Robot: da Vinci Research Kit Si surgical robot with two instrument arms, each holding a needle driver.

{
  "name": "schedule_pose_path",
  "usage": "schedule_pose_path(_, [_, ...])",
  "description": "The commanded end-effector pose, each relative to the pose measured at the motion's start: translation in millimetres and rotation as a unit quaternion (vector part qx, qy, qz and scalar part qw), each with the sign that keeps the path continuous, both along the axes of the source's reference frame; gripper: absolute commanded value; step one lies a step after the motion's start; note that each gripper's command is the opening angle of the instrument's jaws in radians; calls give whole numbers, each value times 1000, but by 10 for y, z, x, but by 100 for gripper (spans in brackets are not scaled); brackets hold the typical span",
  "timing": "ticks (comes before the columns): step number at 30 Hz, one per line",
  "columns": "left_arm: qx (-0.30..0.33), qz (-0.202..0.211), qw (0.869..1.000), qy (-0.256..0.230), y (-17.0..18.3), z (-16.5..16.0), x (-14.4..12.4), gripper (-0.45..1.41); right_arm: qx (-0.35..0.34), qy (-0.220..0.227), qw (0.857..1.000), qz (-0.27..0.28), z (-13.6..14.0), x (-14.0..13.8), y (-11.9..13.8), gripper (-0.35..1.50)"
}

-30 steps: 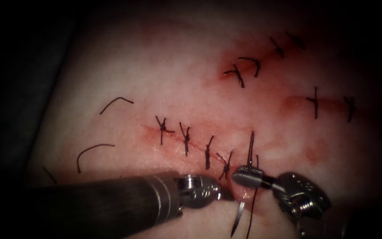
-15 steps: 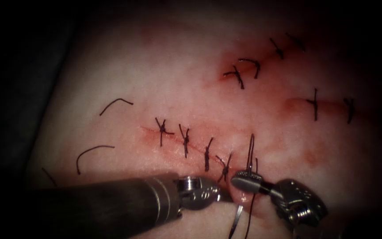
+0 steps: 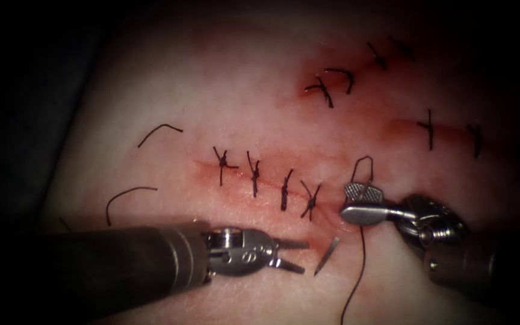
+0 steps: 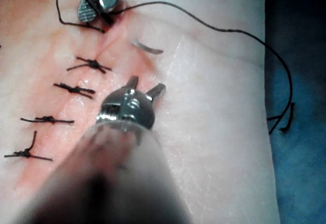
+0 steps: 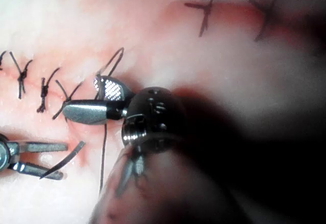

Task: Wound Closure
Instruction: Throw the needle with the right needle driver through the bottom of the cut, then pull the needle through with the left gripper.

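Observation:
The tissue [image 3: 212, 90] carries a cut closed by several dark stitches [image 3: 254, 177]. At the cut's right end a short length of the curved needle [image 3: 327, 256] sticks out of the tissue, and its back end sticks out too, with only the middle buried. My left tool [image 3: 304, 257] lies just left of that needle with its jaws open, holding nothing. My right tool [image 3: 348, 201] sits right of the last stitch with its jaws spread wide and nothing in them. The thread [image 3: 359, 271] loops above the right tool and trails down past it. The left wrist view shows the needle [image 4: 147, 48] beyond the open left tool [image 4: 147, 84].
Two loose cut ends of thread [image 3: 157, 132] lie on the tissue left of the cut. Two more stitched cuts [image 3: 332, 90] sit at the back right. Red fluid stains the tissue around the stitches. The thread's tail [image 4: 282, 122] hangs over the tissue's edge.
Both tools have opened. The right tool let go and rose up and to the right; the left tool drew back to the left. The lifted tissue fold has settled, leaving the needle standing free.

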State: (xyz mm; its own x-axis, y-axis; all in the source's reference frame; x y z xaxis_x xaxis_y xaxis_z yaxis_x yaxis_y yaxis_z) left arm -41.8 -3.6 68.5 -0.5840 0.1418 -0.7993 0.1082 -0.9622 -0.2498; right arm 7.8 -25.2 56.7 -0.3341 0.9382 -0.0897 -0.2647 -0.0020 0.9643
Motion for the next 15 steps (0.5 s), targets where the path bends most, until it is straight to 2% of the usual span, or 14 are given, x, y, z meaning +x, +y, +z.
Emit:
schedule_pose_path(1, [-1, 2, 1000, -12, 0, 5, -6, 10, 1, 2, 1000, 0, 10, -9, 8, 148])
schedule_pose_path(8, [-16, -9, 999, -48, 21, 3, -14, 10, 4, 10, 1000, -12, 15, -35, 18, 148])
schedule_pose_path(15, [-16, 5, 996, -85, 29, 7, -30, 14, 2, 11, 1000, -14, 20, -40, 17, 141])
